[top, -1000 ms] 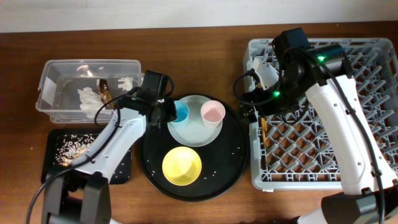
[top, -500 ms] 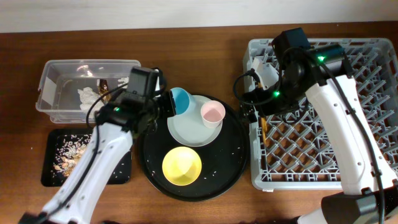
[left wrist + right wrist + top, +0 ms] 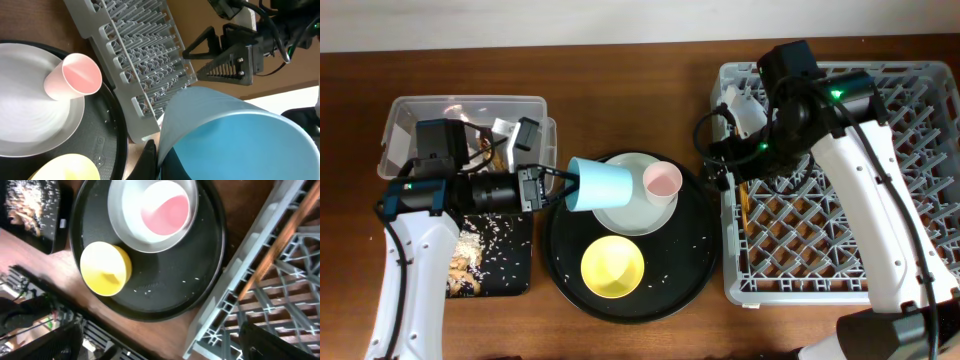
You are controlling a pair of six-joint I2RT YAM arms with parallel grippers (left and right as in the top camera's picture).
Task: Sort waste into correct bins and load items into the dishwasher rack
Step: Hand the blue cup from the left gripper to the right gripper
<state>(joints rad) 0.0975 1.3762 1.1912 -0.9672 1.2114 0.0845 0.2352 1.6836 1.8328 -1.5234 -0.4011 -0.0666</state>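
My left gripper (image 3: 558, 186) is shut on the light-blue cup (image 3: 601, 185), holding it lifted and tipped on its side above the left edge of the grey plate (image 3: 630, 212). The cup fills the lower right of the left wrist view (image 3: 235, 135). The pink cup (image 3: 661, 181) stands on the plate, and the yellow bowl (image 3: 612, 266) sits in front of it. My right gripper (image 3: 732, 168) hangs open and empty over the left edge of the dishwasher rack (image 3: 850, 230). A thin gold utensil (image 3: 744, 212) lies in the rack. Rice-like scraps (image 3: 470, 250) lie on the flat black tray (image 3: 516, 275).
A large round black tray (image 3: 692, 262) carries the plate and bowl. The clear tub (image 3: 430, 112) stands at the back left, partly hidden by my left arm. In the right wrist view I see the pink cup (image 3: 165, 212), yellow bowl (image 3: 106, 268) and rack edge (image 3: 235, 300).
My left gripper has lifted the blue cup off the plate and tipped it sideways, while the arm swung back to the left. The right arm has hardly moved.
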